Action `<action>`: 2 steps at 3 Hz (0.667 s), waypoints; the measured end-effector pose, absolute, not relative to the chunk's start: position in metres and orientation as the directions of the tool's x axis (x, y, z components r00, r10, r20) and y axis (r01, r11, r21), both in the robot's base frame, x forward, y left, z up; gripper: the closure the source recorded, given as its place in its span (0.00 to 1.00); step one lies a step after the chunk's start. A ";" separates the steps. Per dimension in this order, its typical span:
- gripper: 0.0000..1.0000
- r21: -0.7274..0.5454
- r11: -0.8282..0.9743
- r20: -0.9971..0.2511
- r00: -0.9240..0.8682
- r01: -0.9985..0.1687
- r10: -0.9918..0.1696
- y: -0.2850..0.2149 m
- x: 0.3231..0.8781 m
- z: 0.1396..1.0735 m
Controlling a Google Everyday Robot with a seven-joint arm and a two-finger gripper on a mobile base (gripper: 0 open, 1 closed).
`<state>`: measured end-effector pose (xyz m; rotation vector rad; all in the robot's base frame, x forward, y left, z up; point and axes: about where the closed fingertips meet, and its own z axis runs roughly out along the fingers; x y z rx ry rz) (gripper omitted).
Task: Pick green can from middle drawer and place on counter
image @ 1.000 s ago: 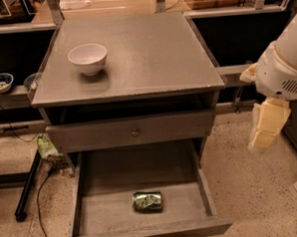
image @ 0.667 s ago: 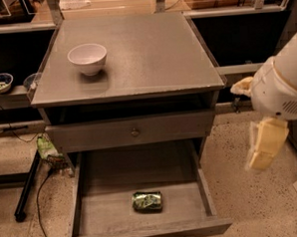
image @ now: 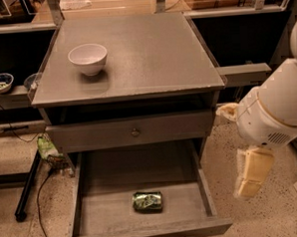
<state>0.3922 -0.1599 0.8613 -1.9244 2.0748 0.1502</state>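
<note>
The green can (image: pixel 147 201) lies on its side on the floor of the open middle drawer (image: pixel 88 213), near the front and about midway across. The counter (image: pixel 150 55) is the flat grey top of the cabinet. My gripper (image: pixel 249 182) hangs pointing down below the white arm (image: pixel 273 109), to the right of the drawer, outside its right wall and above the floor. It is well clear of the can and holds nothing that I can see.
A white bowl (image: pixel 88 58) stands on the counter's left rear part. The closed drawer front with a round knob (image: pixel 135 132) sits above the open drawer. Dark shelves with a small dish (image: pixel 0 82) are at left. Cables and a black leg (image: pixel 27 189) lie on the floor at left.
My arm has swung left and lower, bringing the gripper closer to the right side of the open drawer. The can and bowl have not moved.
</note>
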 end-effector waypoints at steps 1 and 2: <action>0.00 -0.171 0.118 -0.310 -0.060 -0.978 -0.949 -0.156 0.405 0.847; 0.00 -0.192 0.135 -0.357 -0.059 -0.972 -0.932 -0.135 0.460 0.812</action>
